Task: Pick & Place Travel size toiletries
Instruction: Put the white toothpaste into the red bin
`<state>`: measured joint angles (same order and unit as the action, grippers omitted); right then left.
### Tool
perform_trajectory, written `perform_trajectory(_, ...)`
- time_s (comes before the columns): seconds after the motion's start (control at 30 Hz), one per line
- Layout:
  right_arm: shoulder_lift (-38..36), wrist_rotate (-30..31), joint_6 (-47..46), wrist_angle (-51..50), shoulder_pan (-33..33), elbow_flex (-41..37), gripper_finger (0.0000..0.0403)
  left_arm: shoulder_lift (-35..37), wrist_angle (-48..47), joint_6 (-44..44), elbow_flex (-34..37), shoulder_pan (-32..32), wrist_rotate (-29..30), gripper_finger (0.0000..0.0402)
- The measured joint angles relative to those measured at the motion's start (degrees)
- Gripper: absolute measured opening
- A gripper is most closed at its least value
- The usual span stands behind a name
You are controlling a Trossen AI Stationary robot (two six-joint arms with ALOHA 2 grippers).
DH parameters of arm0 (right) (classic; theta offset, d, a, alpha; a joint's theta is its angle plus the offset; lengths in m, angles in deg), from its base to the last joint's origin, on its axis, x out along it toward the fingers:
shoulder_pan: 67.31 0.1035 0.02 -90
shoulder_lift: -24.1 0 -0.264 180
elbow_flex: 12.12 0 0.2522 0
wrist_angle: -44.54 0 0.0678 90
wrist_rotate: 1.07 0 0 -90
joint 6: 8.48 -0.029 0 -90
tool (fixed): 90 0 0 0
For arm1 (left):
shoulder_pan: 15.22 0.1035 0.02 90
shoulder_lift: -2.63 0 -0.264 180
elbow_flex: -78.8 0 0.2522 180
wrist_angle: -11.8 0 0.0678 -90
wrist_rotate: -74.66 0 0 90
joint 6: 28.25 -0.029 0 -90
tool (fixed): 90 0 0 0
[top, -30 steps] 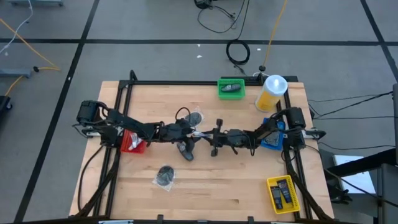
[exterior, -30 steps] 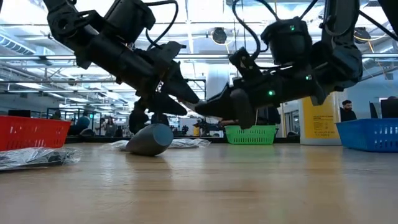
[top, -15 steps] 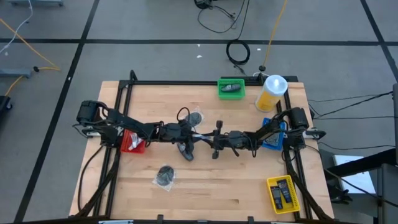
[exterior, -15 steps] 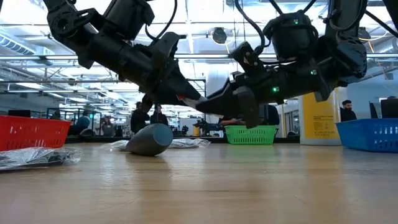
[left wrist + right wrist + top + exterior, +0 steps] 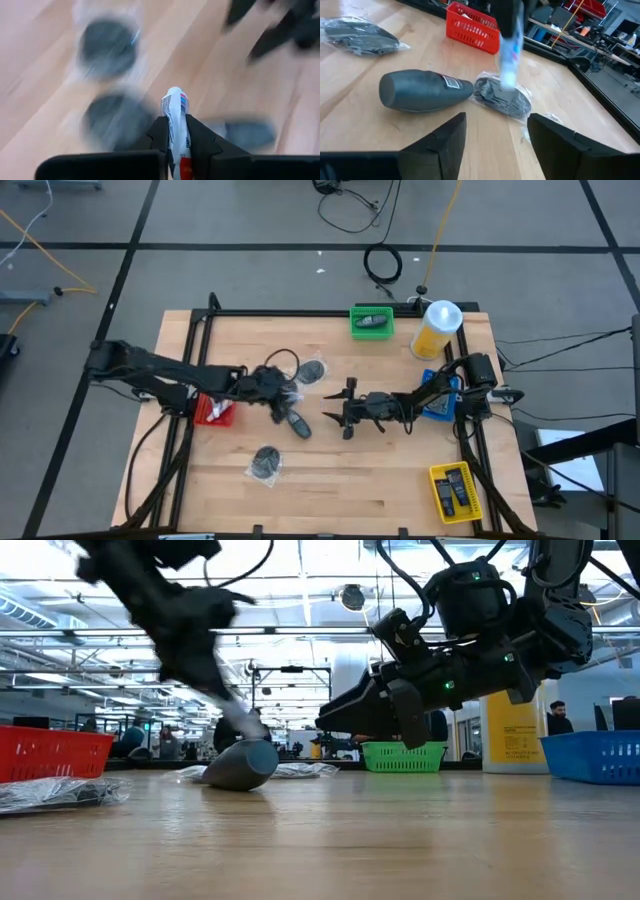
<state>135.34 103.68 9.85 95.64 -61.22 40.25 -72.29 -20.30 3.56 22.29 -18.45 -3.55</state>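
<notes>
My left gripper (image 5: 176, 142) is shut on a small white tube with red and blue print (image 5: 174, 107), just above the table's middle (image 5: 286, 390). In the right wrist view the tube (image 5: 510, 60) shows as a blur. My right gripper (image 5: 495, 145) stands open and empty to the right of it (image 5: 338, 412). A dark grey bottle (image 5: 297, 423) lies on its side below the tube. Beside the bottle lies a round dark packet in clear wrap (image 5: 501, 97). Another packet (image 5: 265, 463) lies nearer the front. My left gripper pinches the white tube between its two fingers, on the tube's flat sides (image 5: 177, 132). The tube's free end (image 5: 173, 97) sticks out past the fingertips. The fingers slant down from the table's left. The tube is lifted clear of the table.
A red basket (image 5: 212, 410) stands under the left arm, a green basket (image 5: 372, 322) at the far edge, a blue one (image 5: 440, 398) at the right and a yellow one (image 5: 452, 490) at the near right. A tall yellow bottle (image 5: 438, 330) stands far right.
The two grippers met over the table's middle. My left gripper shut on the tube, and my right gripper opened and let it go. The left gripper has then swung quickly toward the table's left with the tube. The right gripper has stayed about where it was.
</notes>
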Motion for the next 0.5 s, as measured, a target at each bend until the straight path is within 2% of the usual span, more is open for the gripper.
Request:
perform_trajectory(0.13, 0.0, 0.0, 0.0, -0.6, 0.0, 0.0, 0.0212, 6.1, -26.6, 9.1, -5.7, -2.3, 0.4, 0.0015)
perform_trajectory(0.27, 0.0, 0.0, -0.1, -0.4, 0.0, 0.0, 0.0205, 9.6, -51.0, 25.6, -11.2, -4.9, 0.1, 0.0024)
perform_trajectory(0.4, 0.0, -0.1, -0.1, -0.4, 0.0, 0.0, 0.0202, 11.4, -66.6, 40.3, -13.1, -7.7, -1.7, 0.0041)
perform_trajectory(0.5, 0.0, -0.1, -0.1, -0.4, 0.0, 0.0, 0.0202, 11.8, -72.0, 47.2, -11.5, -10.3, -0.5, 0.0043)
